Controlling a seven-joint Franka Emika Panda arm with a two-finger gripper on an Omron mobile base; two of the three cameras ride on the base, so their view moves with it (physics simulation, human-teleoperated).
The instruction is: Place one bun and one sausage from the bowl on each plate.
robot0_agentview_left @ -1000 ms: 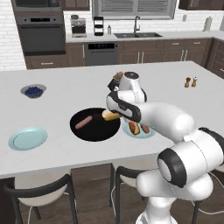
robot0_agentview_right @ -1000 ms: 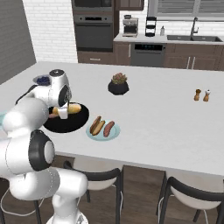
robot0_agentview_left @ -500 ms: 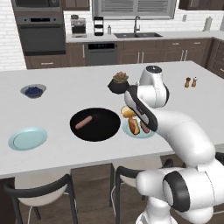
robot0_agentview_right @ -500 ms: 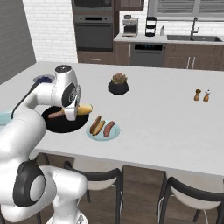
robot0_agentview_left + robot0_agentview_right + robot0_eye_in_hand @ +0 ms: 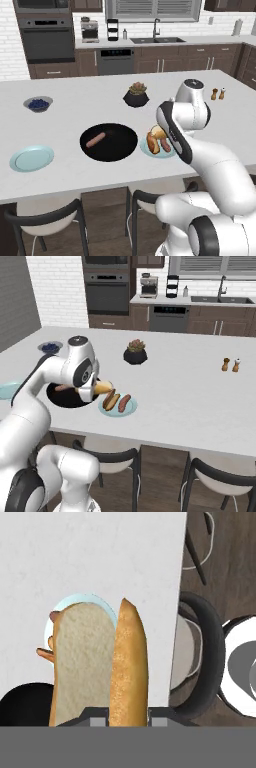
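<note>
Two plates sit on the counter: one [image 5: 32, 158] bare near the front left corner, the other [image 5: 159, 148] at the front edge just right of the black bowl [image 5: 108, 142], carrying a bun and a sausage [image 5: 124, 401] side by side, their long axes running from the front edge back and slightly right in the right base view. One sausage [image 5: 95, 140] lies in the bowl, its long axis slanting from front left to back right. The gripper [image 5: 156, 134] hangs over the loaded plate's left rim, clenched on a bun [image 5: 98, 662]; in the hand view the split bun rises lengthwise from between the fingertips, pale cut face beside brown crust, its far tip pointing up the frame. That view also shows the plate's rim peeking past the bun and the counter's front edge with stools beyond, which the base views do not give from above. The left base view shows the held bun as a pale lump above the plate, though whether it touches the food there I cannot tell. A plant pot [image 5: 136, 96] stands behind the bowl, and a blueberry bowl [image 5: 38, 104] toward the left edge.
</note>
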